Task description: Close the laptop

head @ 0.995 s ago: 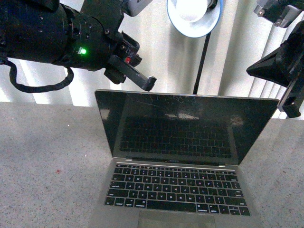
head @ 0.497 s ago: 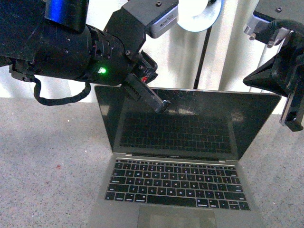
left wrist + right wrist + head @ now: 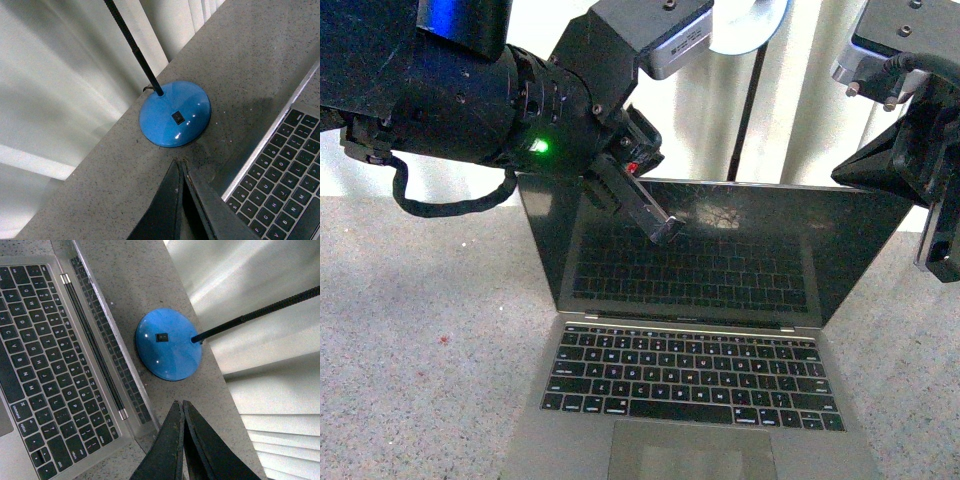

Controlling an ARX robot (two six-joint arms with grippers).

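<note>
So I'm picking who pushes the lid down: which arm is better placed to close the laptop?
Probably left: the left hand is at the upper middle of the laptop screen, while the right hand hangs beyond its right edge.

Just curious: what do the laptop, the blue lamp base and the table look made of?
The laptop body looks like matte grey metal, probably aluminium; its screen is glossy glass. The lamp base seems glossy painted metal or plastic. The table looks like speckled stone or composite.
</note>
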